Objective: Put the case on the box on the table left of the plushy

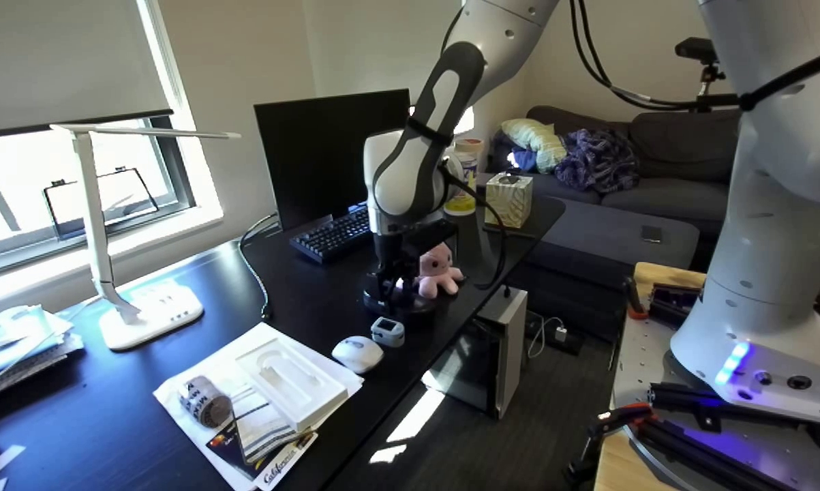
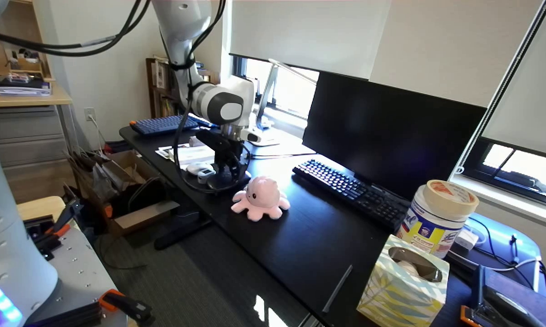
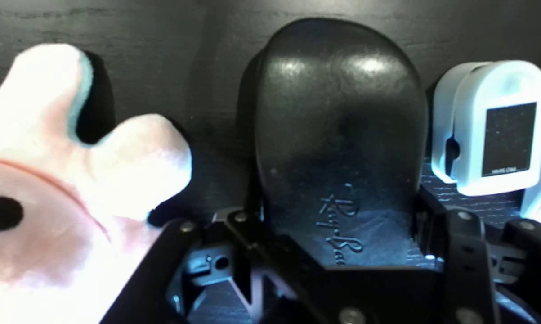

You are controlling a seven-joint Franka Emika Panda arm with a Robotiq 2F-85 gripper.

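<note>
A window is glowing beneath a lowered shade; sunlit patches are lying across the dark floor. A gray sofa is standing before a pale wall.

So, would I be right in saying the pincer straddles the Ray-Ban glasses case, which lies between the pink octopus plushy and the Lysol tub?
Not quite: the Lysol tub isn't its neighbour; the wrist view shows the pincer straddling the Ray-Ban glasses case, lying between the pink octopus plushy and the pulse oximeter.

Sofa: two o'clock in an exterior view
Bookcase: ten o'clock in an exterior view
Case: wrist view, close overhead
Table: both exterior views (opposite ends)
</note>
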